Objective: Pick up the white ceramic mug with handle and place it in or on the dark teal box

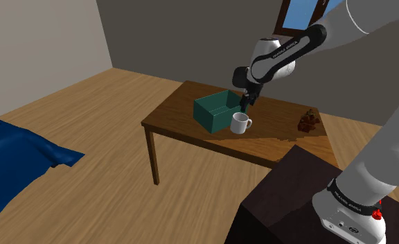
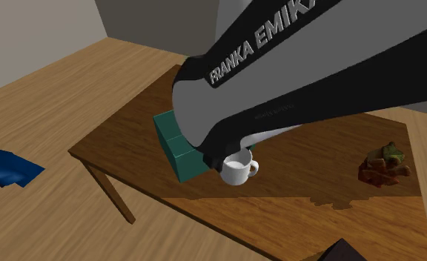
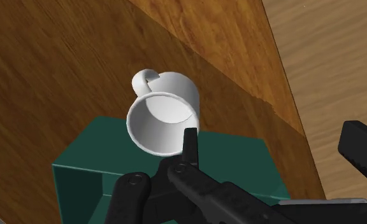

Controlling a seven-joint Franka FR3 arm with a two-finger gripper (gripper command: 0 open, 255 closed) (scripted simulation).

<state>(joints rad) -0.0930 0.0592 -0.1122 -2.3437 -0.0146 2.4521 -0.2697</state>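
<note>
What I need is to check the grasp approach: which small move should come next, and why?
Probably shift the gripper sideways toward the white mug before lowering. Its fingers stand open, but the mug sits outside the gap, by one fingertip, upright on the table beside the teal box.
</note>
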